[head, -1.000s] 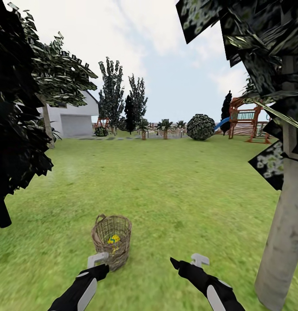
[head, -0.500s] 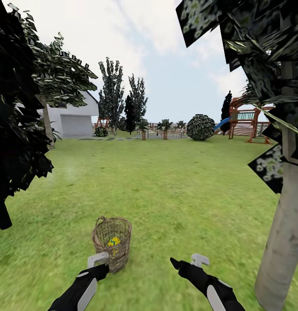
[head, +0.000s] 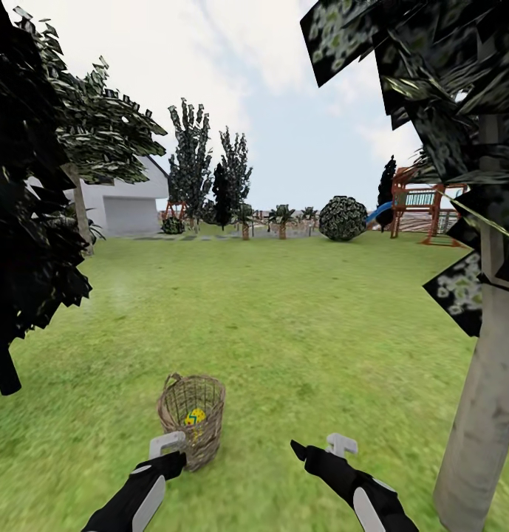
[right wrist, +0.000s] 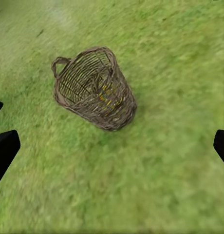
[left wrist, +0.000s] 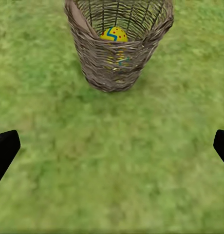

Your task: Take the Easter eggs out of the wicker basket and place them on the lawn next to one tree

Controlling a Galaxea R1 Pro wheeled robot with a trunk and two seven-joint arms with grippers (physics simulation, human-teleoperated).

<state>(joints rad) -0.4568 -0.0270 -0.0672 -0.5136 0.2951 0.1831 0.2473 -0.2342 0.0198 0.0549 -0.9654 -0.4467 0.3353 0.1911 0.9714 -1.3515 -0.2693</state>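
- Easter eggs: one yellow egg (left wrist: pixel 114 34) with red dots and a blue-green zigzag shows inside the wicker basket (head: pixel 192 417); further yellow patches glint through the weave lower down, but how many eggs lie there is hard to make out.
- The basket stands upright on the lawn (head: pixel 284 332), just ahead of the left gripper (head: pixel 168 442), whose fingers stand wide apart with only grass between them.
- In the left wrist view the basket's far rim is cut off by the frame edge.
- The right gripper (head: pixel 320 445) hangs over bare grass, spread and empty, well apart from the basket.
- A pale grey tree trunk (head: pixel 484 414) rises at the robot's right, its base cut off by the frame; dark blotched foliage (head: pixel 431 66) hides its upper part.
- Far off, a playset (head: pixel 424 210) and a grey building (head: pixel 128 203) are partly screened by leaves.
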